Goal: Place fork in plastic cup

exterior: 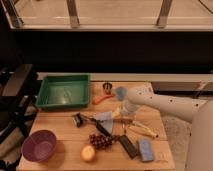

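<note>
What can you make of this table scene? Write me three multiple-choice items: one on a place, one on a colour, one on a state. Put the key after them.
1. Where over the table is the gripper?
A. at the far left edge
B. low, near the middle
C. at the front right corner

2. What colour is the tray?
A. green
B. red
C. white

3. How does the purple bowl stand?
A. upside down
B. on its side
C. upright, mouth up

Key: 1 B, the arm reaches in from the right and ends near the table's middle; 2 A, its walls are plainly green; 3 C, its open hollow faces up.
</note>
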Robot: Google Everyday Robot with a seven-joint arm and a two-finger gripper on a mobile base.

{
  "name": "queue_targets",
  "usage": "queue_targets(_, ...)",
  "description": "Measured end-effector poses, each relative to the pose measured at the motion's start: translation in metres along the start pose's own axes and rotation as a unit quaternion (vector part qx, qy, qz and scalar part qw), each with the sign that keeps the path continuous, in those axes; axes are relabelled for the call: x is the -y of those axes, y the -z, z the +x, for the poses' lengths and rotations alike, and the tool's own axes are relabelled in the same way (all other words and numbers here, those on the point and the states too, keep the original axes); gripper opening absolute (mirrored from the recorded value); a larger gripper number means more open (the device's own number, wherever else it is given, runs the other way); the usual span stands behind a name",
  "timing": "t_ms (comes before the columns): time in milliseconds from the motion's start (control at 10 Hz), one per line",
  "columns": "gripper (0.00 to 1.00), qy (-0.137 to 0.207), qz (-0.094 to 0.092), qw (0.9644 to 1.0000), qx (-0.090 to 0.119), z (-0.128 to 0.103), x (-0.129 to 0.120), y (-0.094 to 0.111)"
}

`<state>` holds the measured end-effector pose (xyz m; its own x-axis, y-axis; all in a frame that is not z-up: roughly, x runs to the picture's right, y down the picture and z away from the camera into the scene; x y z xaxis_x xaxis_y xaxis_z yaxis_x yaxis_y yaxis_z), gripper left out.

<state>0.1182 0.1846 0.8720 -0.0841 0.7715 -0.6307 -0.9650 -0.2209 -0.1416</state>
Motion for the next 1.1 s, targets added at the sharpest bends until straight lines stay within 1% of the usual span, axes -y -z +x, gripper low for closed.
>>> queue_targets(100, 0.57, -0.001, 0.001, 1.0000, 0.000, -0.0001, 0.0014, 0.0039)
queue_targets(400, 0.29, -0.006, 0.004, 1.0000, -0.003, 0.0027, 0.0072, 0.0096)
queue_targets(600, 0.08, -0.005, 0.003, 1.0000, -0.002, 0.0017, 0.0043, 0.0098)
queue_targets(700, 0.01, -0.008, 0.001, 1.0000, -0.005, 0.0022, 0.0072, 0.0071)
queue_targets(800, 0.00, -0.013, -0.003, 0.9999, -0.011, 0.0010, 0.0081, 0.0022)
queue_targets(1100, 0.00, -0.009, 0.000, 0.9998, -0.016, 0.0058, 0.0063, 0.0051)
